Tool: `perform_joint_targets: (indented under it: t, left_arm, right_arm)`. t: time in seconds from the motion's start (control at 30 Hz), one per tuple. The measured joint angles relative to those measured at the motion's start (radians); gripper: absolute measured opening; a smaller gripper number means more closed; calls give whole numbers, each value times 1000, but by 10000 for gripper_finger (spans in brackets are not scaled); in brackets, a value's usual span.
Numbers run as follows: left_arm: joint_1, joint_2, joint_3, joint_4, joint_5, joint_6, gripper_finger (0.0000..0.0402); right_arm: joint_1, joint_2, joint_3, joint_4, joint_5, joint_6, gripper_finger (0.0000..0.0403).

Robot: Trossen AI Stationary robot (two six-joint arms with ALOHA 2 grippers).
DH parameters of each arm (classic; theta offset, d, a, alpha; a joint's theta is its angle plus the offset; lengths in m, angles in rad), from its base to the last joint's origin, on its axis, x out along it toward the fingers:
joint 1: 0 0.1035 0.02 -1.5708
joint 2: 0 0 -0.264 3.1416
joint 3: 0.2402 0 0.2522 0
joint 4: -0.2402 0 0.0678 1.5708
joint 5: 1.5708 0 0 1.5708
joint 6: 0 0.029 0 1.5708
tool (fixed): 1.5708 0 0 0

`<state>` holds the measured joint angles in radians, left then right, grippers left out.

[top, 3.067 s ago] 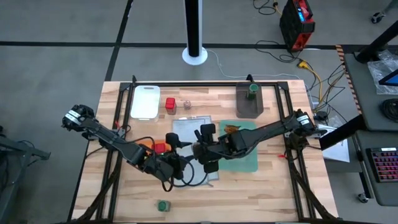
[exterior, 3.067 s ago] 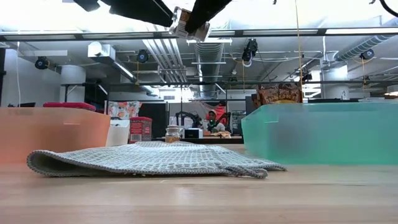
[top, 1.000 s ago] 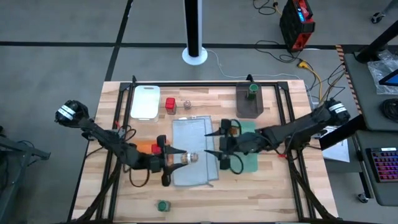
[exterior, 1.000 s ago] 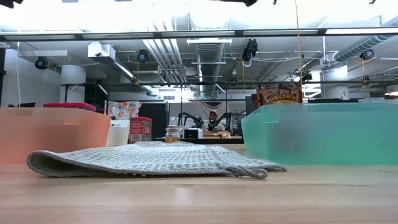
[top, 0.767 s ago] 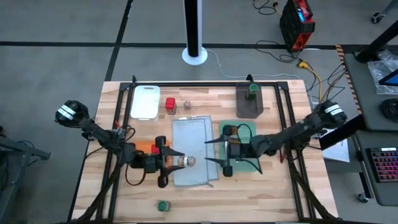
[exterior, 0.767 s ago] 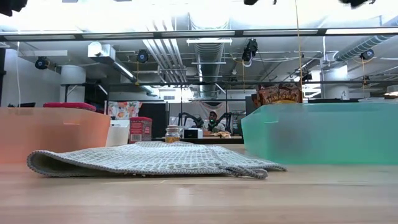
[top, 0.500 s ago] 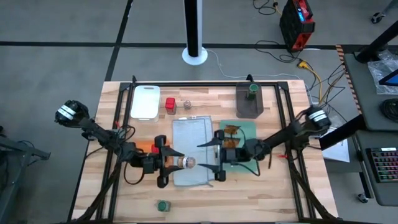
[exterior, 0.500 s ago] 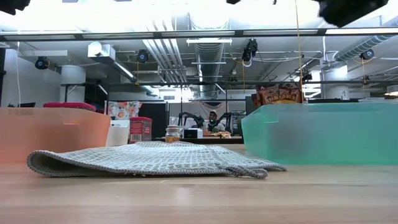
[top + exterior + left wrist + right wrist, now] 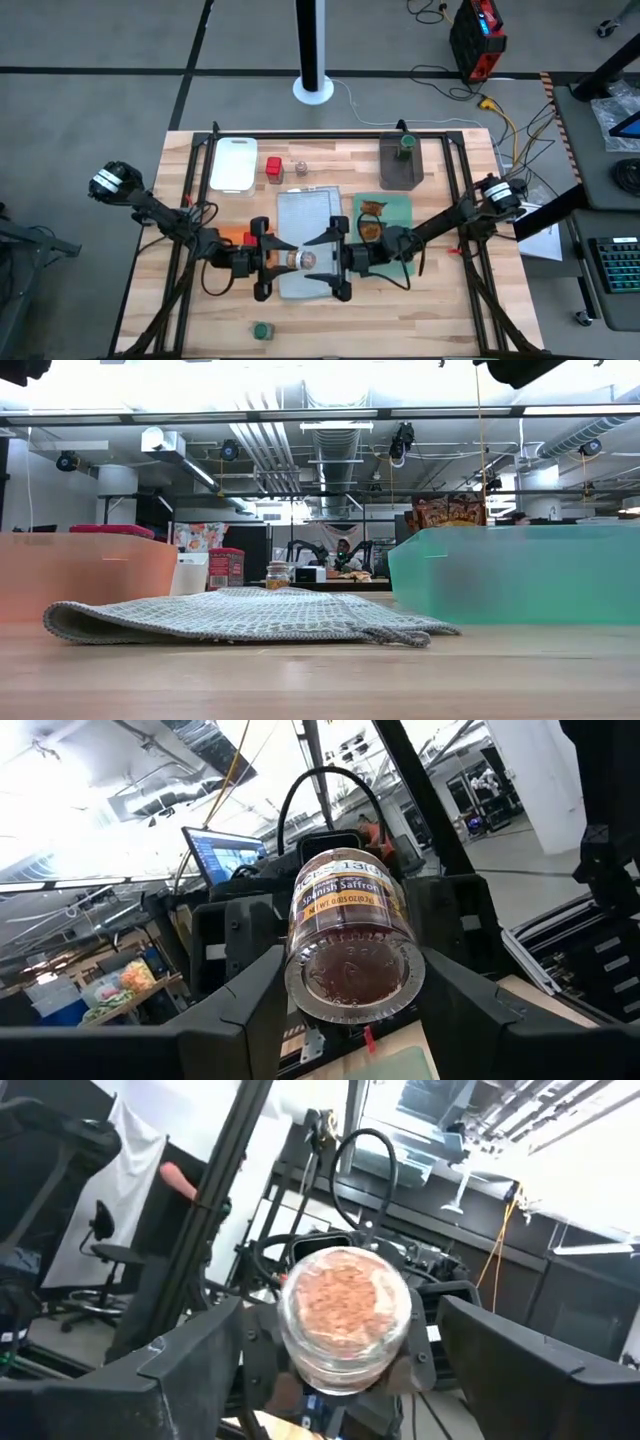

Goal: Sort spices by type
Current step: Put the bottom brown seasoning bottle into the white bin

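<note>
A clear shaker (image 9: 301, 260) of red-brown spice, labelled Spanish Saffron (image 9: 345, 890), lies level in the air over the grey cloth (image 9: 310, 215). My left gripper (image 9: 272, 262) is shut on it. My right gripper (image 9: 333, 262) faces it from the table's right, open, with one finger on each side of the shaker's free end (image 9: 345, 1315), apart from it. A second shaker (image 9: 301, 167) and a red box (image 9: 274, 168) stand at the back. An orange-brown packet (image 9: 372, 210) lies in the green bin (image 9: 398, 212). One green-topped jar (image 9: 406, 142) stands in the dark bin (image 9: 400, 172). Another (image 9: 261, 329) stands near the front edge. My left gripper pinches the shaker's round sides (image 9: 295, 955) between its two fingers (image 9: 240, 1010), at the end nearest its wrist. The fingers come about level from the table's left and lie along the shaker. The shaker is lifted clear, on its side, its other end sticking out toward my right gripper.
A white bin stands at the back left. An orange bin stands partly under my left arm. The black frame rails (image 9: 330, 135) run round the table. Bare wood shows along the front edge, right of the green-topped jar.
My right gripper has risen to the shaker's free end. It has also turned from pointing down to about level. My left gripper has risen with the shaker.
</note>
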<state>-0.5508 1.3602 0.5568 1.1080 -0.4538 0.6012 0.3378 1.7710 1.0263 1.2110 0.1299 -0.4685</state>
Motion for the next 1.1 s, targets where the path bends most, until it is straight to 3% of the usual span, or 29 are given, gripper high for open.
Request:
perform_joint_targets:
  t: [0.3, 0.53, 0.73, 0.93, 1.1]
  left_arm:
    - [3, 0, -3, -1, -1, -8, 168]
    - [3, 0, -3, 2, -11, -8, 168]
    - [2, 0, -3, -11, -71, -10, 198]
    - [2, 0, -3, -92, -290, -57, 219]
    - [-2, 0, -3, -165, -394, -93, 221]
  right_arm:
    - [-16, 0, 34, -51, -1, -9, 267]
    - [-29, 0, 62, -120, -10, -14, 178]
    - [-30, -11, 63, -158, 6, -27, 177]
    - [-13, -120, 63, -478, 266, -41, 177]
    - [5, -209, 134, -943, 479, 111, 177]
